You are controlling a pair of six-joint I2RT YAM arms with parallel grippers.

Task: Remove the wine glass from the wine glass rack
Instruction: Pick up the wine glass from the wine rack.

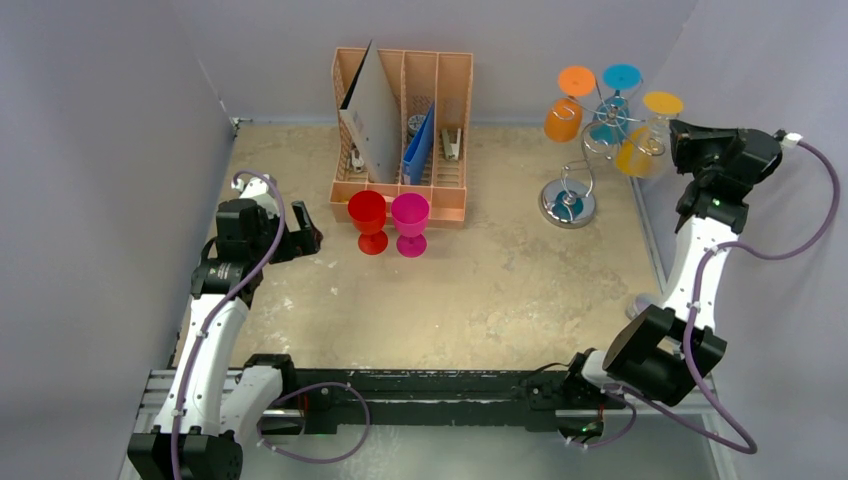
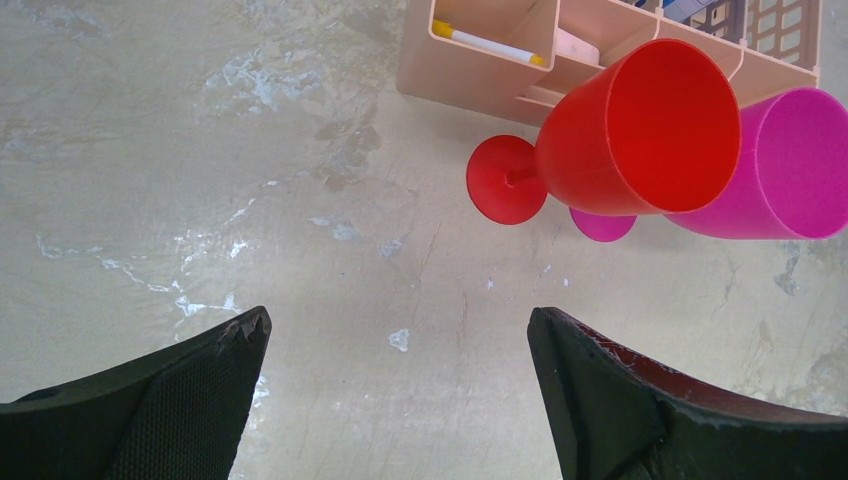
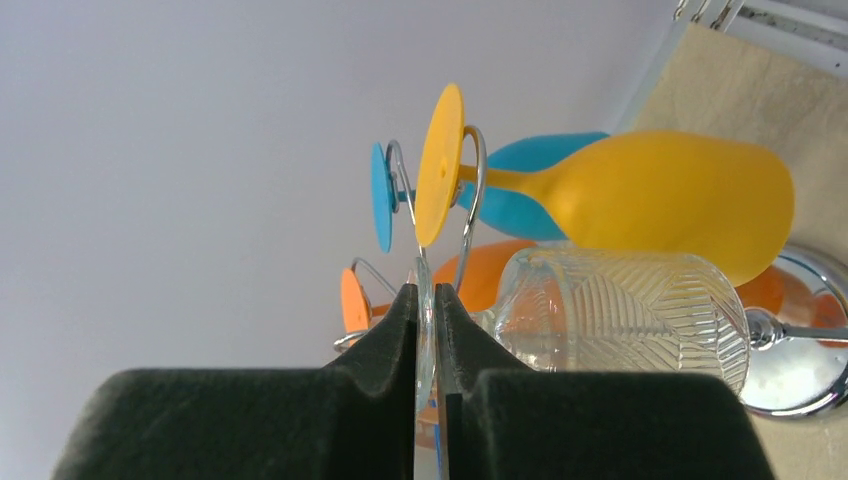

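The wine glass rack (image 1: 572,190), a silver wire stand on a shiny disc base, stands at the table's back right. Orange (image 1: 563,120), blue (image 1: 608,128) and yellow (image 1: 637,157) glasses hang upside down from its loops. In the right wrist view a clear ribbed wine glass (image 3: 620,320) hangs beside the yellow glass (image 3: 660,195), below the wire loops (image 3: 478,180). My right gripper (image 3: 425,295) is shut on the thin clear foot of this glass, at the rack's right side (image 1: 682,137). My left gripper (image 2: 400,330) is open and holds nothing, well above the table at the left (image 1: 305,235).
A red goblet (image 1: 367,218) and a pink goblet (image 1: 410,222) stand upright in front of the peach slotted organiser (image 1: 450,130), which holds folders and small items. Grey walls close in the table at the left, back and right.
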